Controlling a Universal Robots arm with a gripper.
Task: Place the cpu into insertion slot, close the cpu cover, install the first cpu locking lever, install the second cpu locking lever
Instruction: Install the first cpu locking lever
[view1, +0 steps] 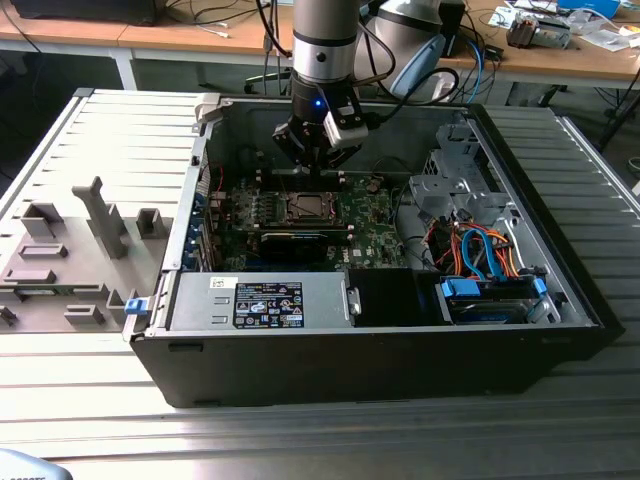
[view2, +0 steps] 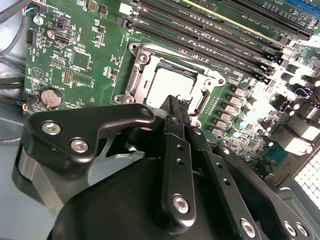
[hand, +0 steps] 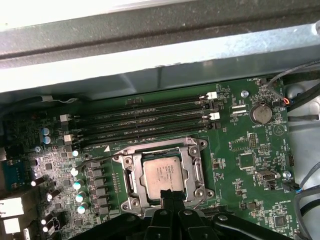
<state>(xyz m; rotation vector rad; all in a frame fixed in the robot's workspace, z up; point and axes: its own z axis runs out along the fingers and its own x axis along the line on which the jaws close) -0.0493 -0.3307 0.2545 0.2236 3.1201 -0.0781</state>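
Observation:
The cpu (hand: 161, 173) lies flat in the insertion slot (hand: 131, 201), its pale metal top facing up, on the green motherboard. The silver cpu cover (hand: 195, 167) lies down around it as a frame. A thin wire locking lever (hand: 97, 159) sticks out from one corner of the socket, and it is not latched. My gripper (hand: 170, 193) is shut with nothing between its fingers, tips at the socket's edge just above the chip's rim. The second wrist view shows the same: gripper (view2: 173, 102) over the cpu (view2: 167, 85) and cover (view2: 141, 75). In the exterior view the gripper (view1: 318, 165) hangs over the socket (view1: 308, 207).
Black memory slots (hand: 145, 122) run beside the socket, with capacitors (hand: 77, 185) on another side. The computer case wall (view1: 180, 220) and a drive cage (view1: 450, 185) with coloured cables (view1: 480, 255) surround the board. A grey fixture tray (view1: 80, 240) lies at the exterior view's left.

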